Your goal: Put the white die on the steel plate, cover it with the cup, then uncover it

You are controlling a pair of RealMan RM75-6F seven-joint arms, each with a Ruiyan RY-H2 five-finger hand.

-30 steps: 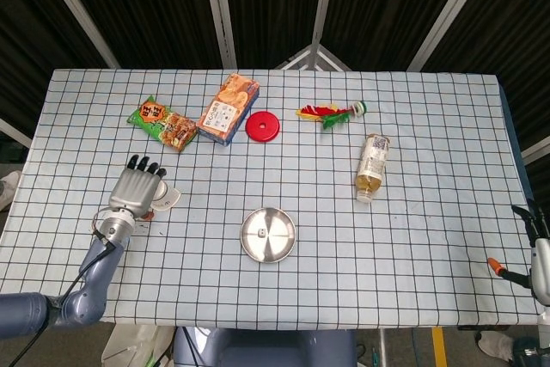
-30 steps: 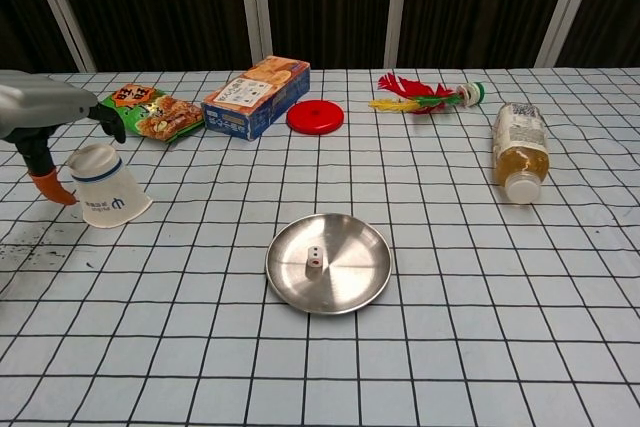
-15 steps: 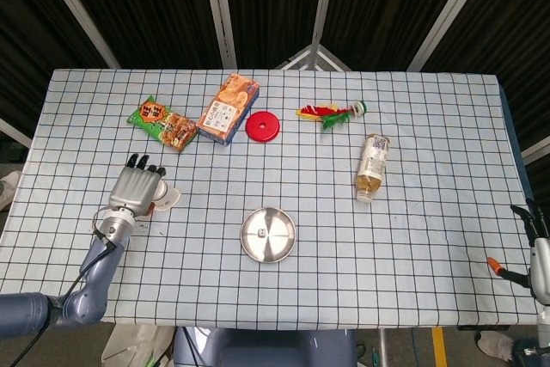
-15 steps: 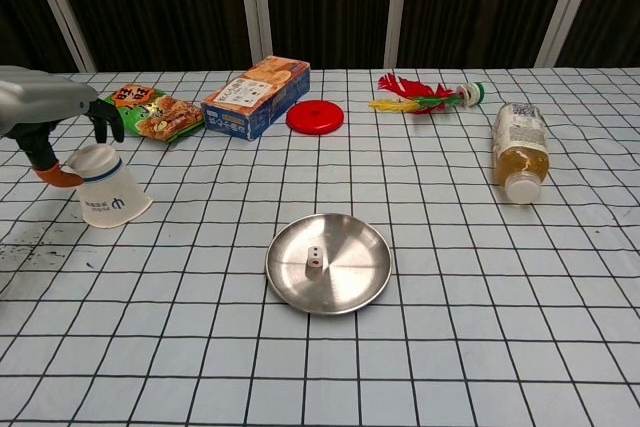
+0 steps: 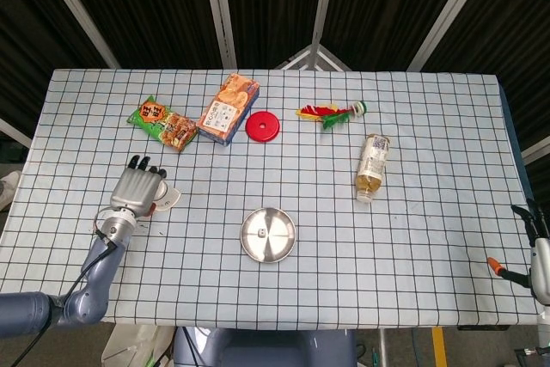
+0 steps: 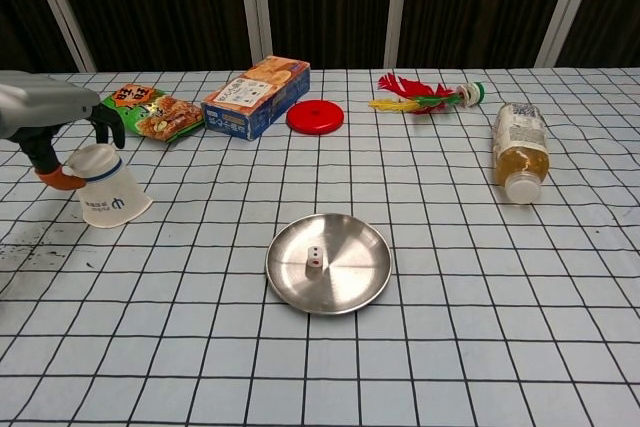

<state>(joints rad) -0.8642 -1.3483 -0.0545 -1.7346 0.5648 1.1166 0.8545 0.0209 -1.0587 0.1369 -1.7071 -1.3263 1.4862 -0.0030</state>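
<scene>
Cup (image 6: 106, 190) is the item in play: white paper, blue band near the base, standing tilted and upside down at the left of the counter (image 6: 450, 327), well apart from the plate. Small dark logo on its wall; too small to read.

Steel plate (image 6: 352, 269) sits near the middle of the counter. White die (image 6: 313, 259) rests on it, just left of centre, red pip showing. Judgement: first step done; covering and uncovering both left, and the cup is not yet lifted.

Left hand (image 5: 136, 188) is over the cup, fingers (image 6: 105, 124) curled down around its upper end. Whether they are clamped on it or only touching, I cannot tell. Right hand (image 5: 531, 251) shows only at the far right edge of the head view; finger state not readable.

Other items, far side: biscuit box (image 6: 257, 96), printing too fine to read; snack packet (image 6: 153, 113), red characters, unreadable; drink bottle (image 6: 520, 151) on its side, label blurred; red disc (image 6: 315, 116); feathered toy (image 6: 425, 96).
</scene>
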